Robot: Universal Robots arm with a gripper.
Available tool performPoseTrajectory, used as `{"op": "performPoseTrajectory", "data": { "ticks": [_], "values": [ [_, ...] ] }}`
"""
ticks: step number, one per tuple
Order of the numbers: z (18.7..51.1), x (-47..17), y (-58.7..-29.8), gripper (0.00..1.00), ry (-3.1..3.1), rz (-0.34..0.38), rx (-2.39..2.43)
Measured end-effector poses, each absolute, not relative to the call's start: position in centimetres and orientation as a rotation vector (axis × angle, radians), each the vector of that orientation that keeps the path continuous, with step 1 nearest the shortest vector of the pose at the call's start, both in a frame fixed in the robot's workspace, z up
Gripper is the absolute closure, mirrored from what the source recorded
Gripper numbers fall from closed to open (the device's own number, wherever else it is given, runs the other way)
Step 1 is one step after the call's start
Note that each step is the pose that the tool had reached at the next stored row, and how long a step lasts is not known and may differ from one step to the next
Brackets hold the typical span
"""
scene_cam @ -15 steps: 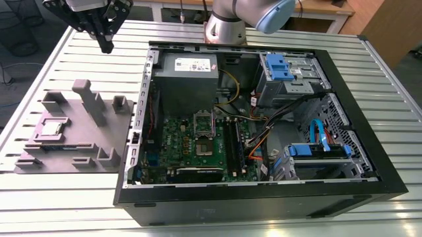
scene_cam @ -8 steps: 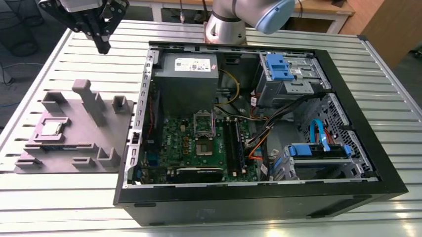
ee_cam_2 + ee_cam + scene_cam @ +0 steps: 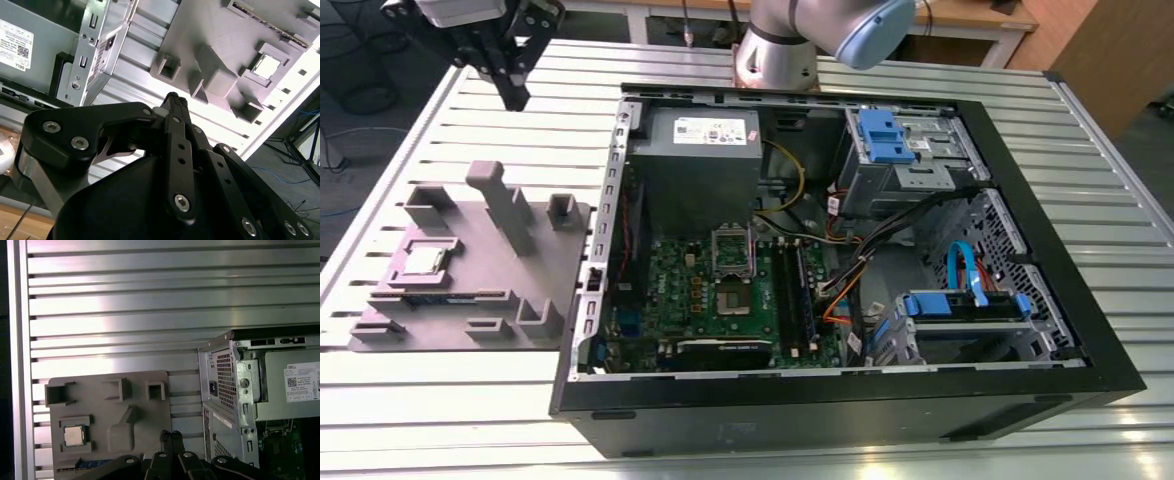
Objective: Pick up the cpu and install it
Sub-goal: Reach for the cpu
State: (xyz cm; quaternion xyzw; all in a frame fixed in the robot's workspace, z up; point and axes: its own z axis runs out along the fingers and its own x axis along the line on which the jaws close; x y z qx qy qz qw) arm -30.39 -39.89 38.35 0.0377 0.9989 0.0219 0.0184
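The cpu [image 3: 427, 260], a small square chip with a pale silver top, lies in a recess of the grey holder block [image 3: 507, 290] on the table, at the exterior view's left of the open computer case. The chip also shows in the first wrist view [image 3: 75, 435] and in the second wrist view [image 3: 266, 66]. My gripper [image 3: 516, 98] hangs high above the table beyond the holder's far end, well apart from the chip. Its fingers are shut together with nothing between them, as both wrist views show [image 3: 172, 98] [image 3: 171, 435]. The green circuit board [image 3: 680, 290] lies inside the case.
The black computer case [image 3: 854, 400] lies open on the slatted metal table [image 3: 440, 400]. Inside are a grey power-supply box [image 3: 700, 150], blue drive brackets [image 3: 887, 135] and loose cables [image 3: 847, 280]. The arm's base [image 3: 774, 60] stands behind the case. Tall pegs [image 3: 500, 200] rise from the holder.
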Motion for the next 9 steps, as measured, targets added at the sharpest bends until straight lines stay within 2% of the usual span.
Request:
{"op": "performPoseTrajectory", "data": {
  "ticks": [9],
  "values": [
    [37.8, -32.1, -39.9, 0.89, 3.102, 0.068, 0.117]
  ]
}}
